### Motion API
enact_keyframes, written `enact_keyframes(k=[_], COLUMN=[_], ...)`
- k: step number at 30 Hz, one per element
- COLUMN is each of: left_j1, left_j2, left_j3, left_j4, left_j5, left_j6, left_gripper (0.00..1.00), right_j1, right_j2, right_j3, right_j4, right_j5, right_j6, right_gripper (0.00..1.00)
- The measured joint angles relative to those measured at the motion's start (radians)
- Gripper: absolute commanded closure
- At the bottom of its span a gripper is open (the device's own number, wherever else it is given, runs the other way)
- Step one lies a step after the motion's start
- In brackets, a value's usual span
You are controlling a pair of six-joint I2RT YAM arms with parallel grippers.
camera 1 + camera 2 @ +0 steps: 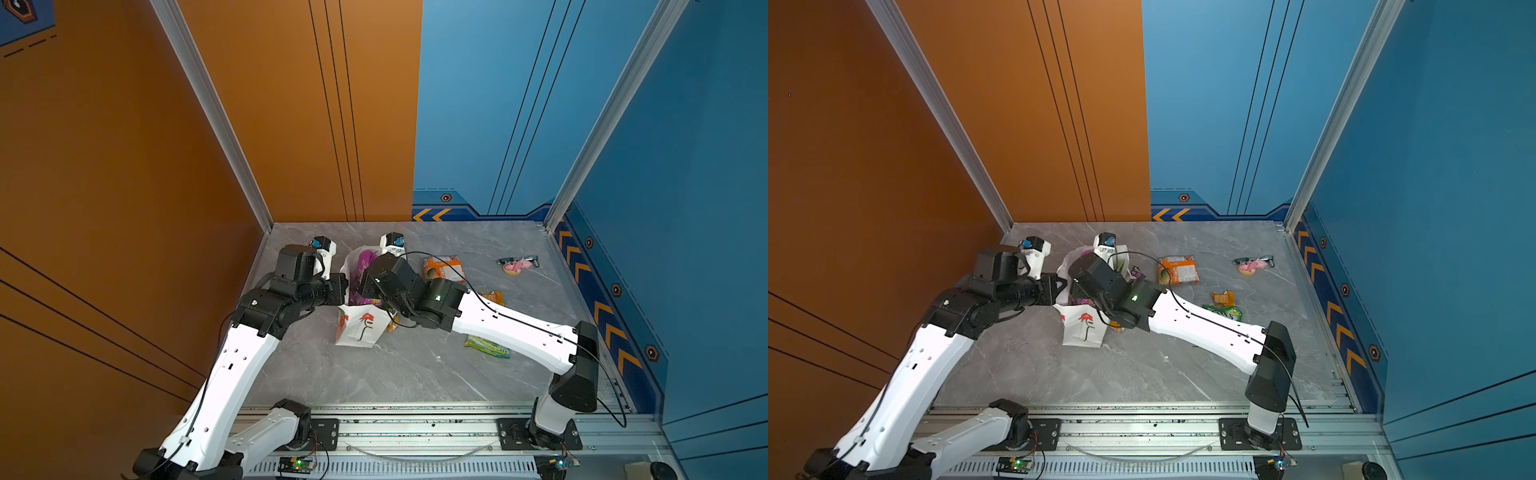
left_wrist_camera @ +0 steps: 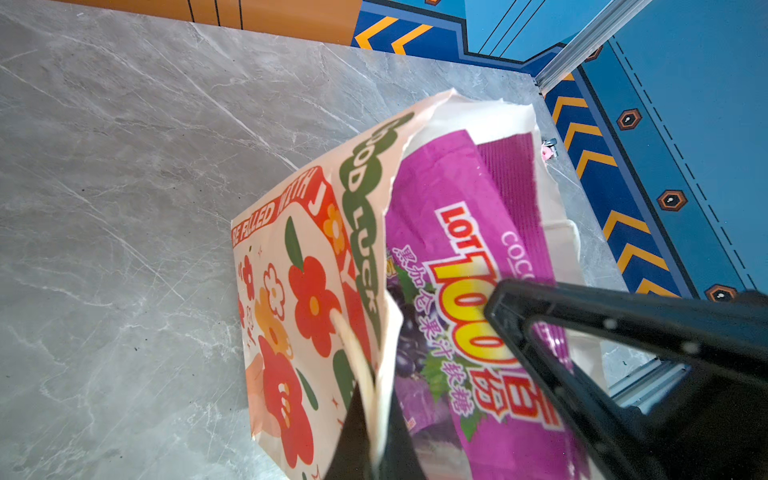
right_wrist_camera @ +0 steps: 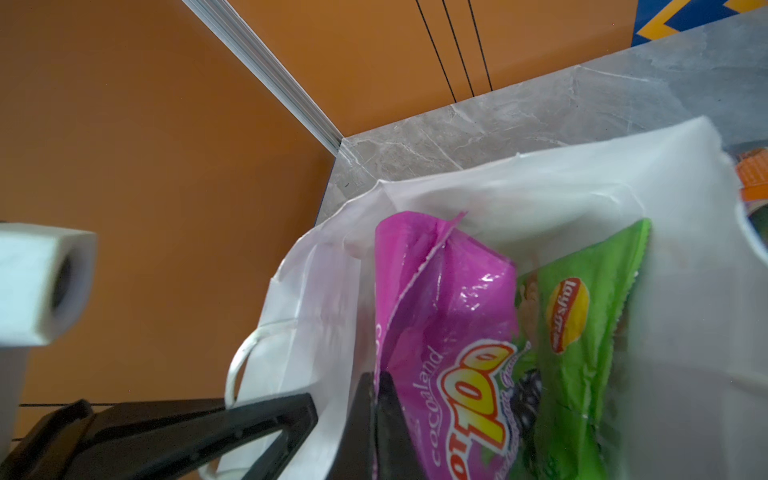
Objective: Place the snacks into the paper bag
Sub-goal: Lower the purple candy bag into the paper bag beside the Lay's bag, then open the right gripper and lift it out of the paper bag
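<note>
Now magenta packet (image 2: 449,208) in paper bag (image 2: 291,270) beside both closed jaws, left pair on rim.

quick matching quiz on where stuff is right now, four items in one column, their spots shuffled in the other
Things:
1 magenta packet
2 orange packet
3 pink figurine
4 green-yellow packet

Places:
a on the table, farthest right of the four
b inside the paper bag
c on the table, nearest its front edge
d on the table, between the paper bag and the pink figurine

Pairs: 1-b, 2-d, 3-a, 4-c
</note>
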Motion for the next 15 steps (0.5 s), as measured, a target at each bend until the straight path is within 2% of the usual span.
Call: enact_keyframes(k=[7,15], left_j1=[0.0,0.0], left_j2=[0.0,0.0], left_j3=[0.0,0.0], left_j4=[0.0,0.0], left_j5=[0.0,0.0], left_j6=[0.0,0.0], left_gripper=[1.0,1.0], right_j1=[-0.022,-0.026], right_j2=[0.005,0.079], right_j3=[-0.009,-0.009], right_j4=[0.012,0.016], right_j5=[-0.035,-0.071], right_j6=[0.047,0.089], right_gripper=[1.0,1.0])
